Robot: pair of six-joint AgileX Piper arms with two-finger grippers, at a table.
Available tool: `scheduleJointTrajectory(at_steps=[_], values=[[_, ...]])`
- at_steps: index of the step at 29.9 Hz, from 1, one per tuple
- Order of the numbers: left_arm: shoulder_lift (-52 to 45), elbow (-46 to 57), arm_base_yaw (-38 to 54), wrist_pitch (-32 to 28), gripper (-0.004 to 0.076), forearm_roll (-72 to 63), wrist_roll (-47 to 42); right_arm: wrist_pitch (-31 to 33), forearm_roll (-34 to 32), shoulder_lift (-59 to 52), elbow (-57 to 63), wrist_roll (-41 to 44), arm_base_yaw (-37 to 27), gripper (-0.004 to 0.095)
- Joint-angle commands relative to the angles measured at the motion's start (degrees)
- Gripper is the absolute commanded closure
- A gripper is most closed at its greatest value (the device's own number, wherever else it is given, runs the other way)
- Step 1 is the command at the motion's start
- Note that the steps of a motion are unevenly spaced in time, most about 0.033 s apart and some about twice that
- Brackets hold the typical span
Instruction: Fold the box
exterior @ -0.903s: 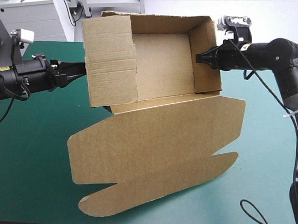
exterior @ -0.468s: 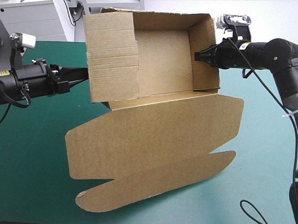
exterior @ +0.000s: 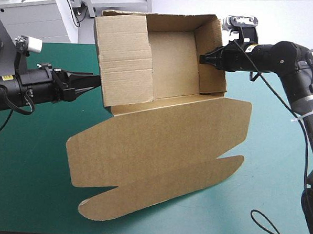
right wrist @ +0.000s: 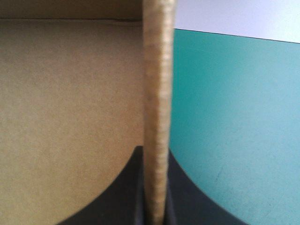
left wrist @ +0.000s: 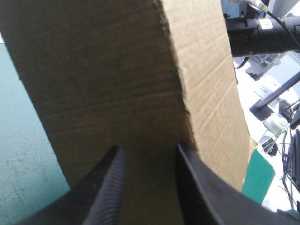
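High view: the box [exterior: 170, 60], a tray with its walls up and its opening tipped toward the camera, hangs above the cover [exterior: 33, 173] between the two arms. The right gripper [exterior: 203, 58] is clamped on the right wall [exterior: 212, 57], which shows edge-on between its black fingers in the right wrist view. The left gripper [exterior: 97, 82] is released. Its fingers [left wrist: 110, 183] stand apart with the outer face of the left wall [exterior: 125, 63] just ahead of them, and whether the tips touch the board cannot be told. Below both grippers the lid [exterior: 160, 143] hangs flat and unfolded, its lower flap reaching down toward the cover.

The brown board looks light and stiff, likely to bend only along its scored lines. Its matt, ribbed face should give the fingers good purchase. A single pinch on one wall probably lets the tray swing or twist, so a second hold on the left wall's rim, where the board is doubled, looks the safest place to grip. Nothing else lies on the cover near the grippers. The only hindrance appears to be the lid itself, which could drag or catch on the cover if the tray is lowered or turned.
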Motion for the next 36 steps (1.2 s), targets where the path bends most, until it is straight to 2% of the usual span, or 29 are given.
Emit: scheduleJointTrajectory(at_steps=[1, 8, 15, 21, 33, 36], values=[[-1.13, -1.32, -0.46, 0.66, 0.0393, -3.86, -0.09, -5.95, 0.72, -1.75, -1.72, 1.17, 2.45, 0.0925], [-1.13, -1.32, -0.46, 0.97, 0.0381, -2.72, -0.86, -7.92, -1.65, -0.54, -1.72, 2.31, 5.58, 0.0923], [-1.13, -1.32, -0.46, 0.45, 0.0381, 9.78, -13.44, -8.83, -4.77, 0.21, -1.72, 3.52, 8.27, 0.0923], [-1.13, -1.32, -0.51, -0.78, 0.0381, 16.68, -18.04, -11.61, -9.80, 1.34, -1.84, 6.39, 12.54, 0.0920], [0.16, -1.32, -0.51, -1.43, 0.0381, 32.90, -30.47, -15.14, -11.35, 3.32, -2.34, 7.12, 17.47, 0.0919], [1.19, -1.32, -0.63, -1.21, 0.0381, 34.39, -31.31, -15.02, -11.35, 3.32, -2.34, 7.12, 17.47, 0.0918]])
